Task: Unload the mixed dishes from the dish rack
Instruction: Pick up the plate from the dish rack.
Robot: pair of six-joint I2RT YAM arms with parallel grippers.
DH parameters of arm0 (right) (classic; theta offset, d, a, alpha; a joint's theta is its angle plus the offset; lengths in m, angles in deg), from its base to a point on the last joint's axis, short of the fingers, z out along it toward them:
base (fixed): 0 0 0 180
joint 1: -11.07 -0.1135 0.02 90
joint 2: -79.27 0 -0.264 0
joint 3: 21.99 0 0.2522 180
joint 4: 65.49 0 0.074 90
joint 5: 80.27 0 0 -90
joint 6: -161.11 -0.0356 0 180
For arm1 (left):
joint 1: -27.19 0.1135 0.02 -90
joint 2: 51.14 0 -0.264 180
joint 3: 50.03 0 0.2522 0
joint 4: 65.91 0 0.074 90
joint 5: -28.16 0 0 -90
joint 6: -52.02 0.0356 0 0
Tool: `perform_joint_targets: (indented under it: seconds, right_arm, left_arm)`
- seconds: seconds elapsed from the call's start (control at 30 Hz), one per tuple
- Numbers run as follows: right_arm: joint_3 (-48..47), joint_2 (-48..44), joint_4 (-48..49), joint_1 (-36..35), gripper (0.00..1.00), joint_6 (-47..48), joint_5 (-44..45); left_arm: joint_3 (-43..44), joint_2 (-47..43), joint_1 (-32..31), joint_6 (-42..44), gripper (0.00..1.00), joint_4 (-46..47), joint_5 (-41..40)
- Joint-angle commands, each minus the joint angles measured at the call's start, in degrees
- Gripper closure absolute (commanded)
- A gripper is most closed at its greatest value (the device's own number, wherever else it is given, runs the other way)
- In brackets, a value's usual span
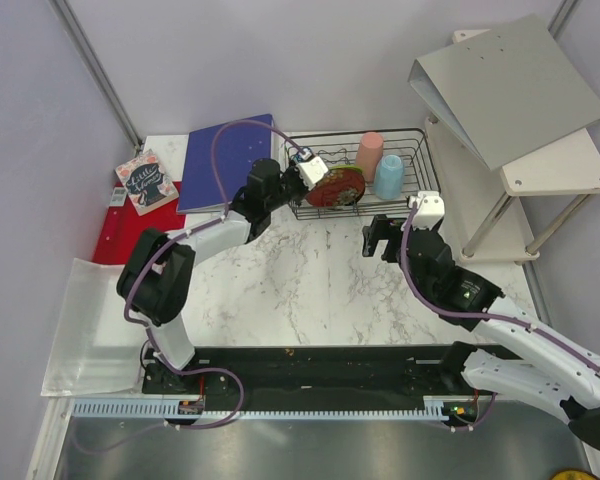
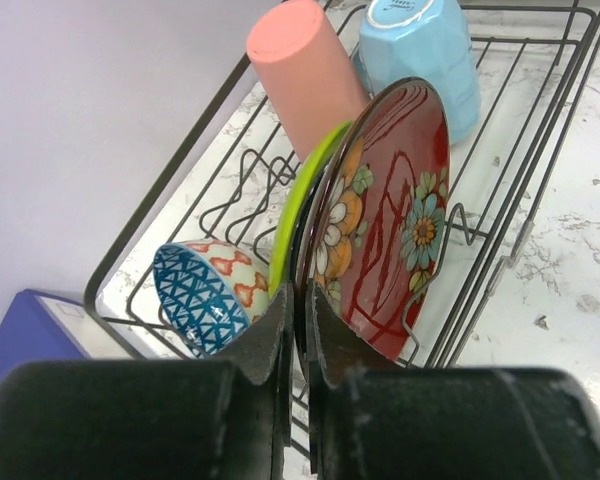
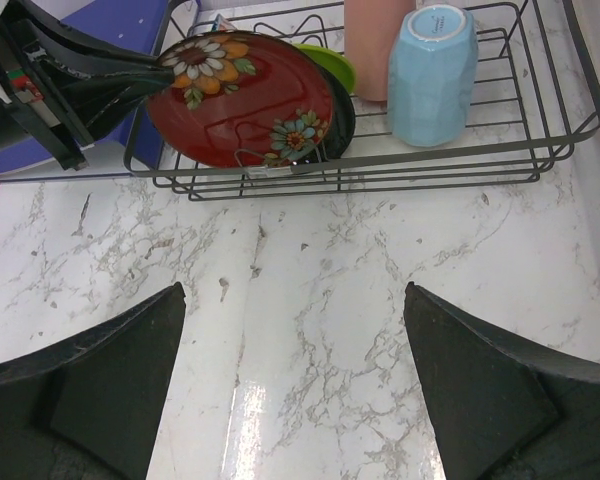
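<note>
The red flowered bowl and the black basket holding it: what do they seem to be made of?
The red flowered bowl looks like glossy lacquerware, perhaps lacquered wood or plastic: its surface mirrors light in streaks, and the flowers look painted on. The black basket looks like thin metal wire with a dark coating, bent into open bars.

Black wire dish rack [image 3: 460, 170], table's 12 o'clock. Holds: red-and-black floral lacquer bowl [image 2: 380, 210], on edge, 9 o'clock half; lime-green bowl [image 2: 300, 200] upright just behind it; small blue patterned bowl [image 2: 205, 290] on its side; tall pink cup [image 2: 305, 75] and light blue cup [image 2: 420, 55], inverted, toward 3 o'clock.
</note>
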Motion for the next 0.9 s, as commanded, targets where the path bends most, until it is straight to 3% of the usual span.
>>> perform_joint_targets:
  seconds: [0.0,0.2,0.33,0.4,0.47,0.5,0.57,0.63,0.77,0.87]
  right_arm:
    - [-0.5,-1.0,2.0,0.0,0.03,-0.2,0.9]
    - [-2.5,-2.3,2.0,0.1,0.02,0.9,2.3]
    - [-4.1,-4.7,1.8,0.1,0.02,1.5,4.5]
    - [-4.8,-5.2,1.5,0.1,0.03,1.2,5.4]
    - [-5.9,-5.8,0.8,0.1,0.04,0.6,6.6]
    - [-6.4,-5.6,0.6,0.1,0.05,0.3,6.9]
    - [-7.4,-5.5,0.0,0.1,0.06,-0.3,7.0]
    - [-8.3,-5.4,-0.7,0.1,0.06,-1.3,7.1]
    - [-8.9,-6.6,-1.2,0.1,0.07,-2.6,7.5]
    - [-9.2,-8.2,-1.6,0.1,0.07,-3.3,7.3]
  left_arm:
    - [5.0,-7.2,-0.3,1.8,0.98,1.4,-2.3]
    - [6.4,-13.0,-0.3,-1.6,0.98,-2.0,-5.4]
    - [7.1,-17.0,-0.2,-8.6,0.98,-3.4,-9.0]
    - [11.0,-19.0,-0.2,-14.7,0.98,-9.2,-15.5]
    - [16.4,-19.1,0.0,-27.2,0.98,-18.8,-21.2]
    - [22.3,-18.2,0.3,-32.2,0.98,-31.4,-22.8]
    - [25.6,-18.1,0.6,-41.8,0.98,-39.6,-21.3]
    - [22.1,-21.0,0.7,-50.3,0.98,-42.5,-15.1]
    - [8.6,-27.2,0.6,-64.3,0.98,-36.4,-0.1]
    - [-1.2,-30.5,-0.7,-71.7,0.98,-31.1,3.9]
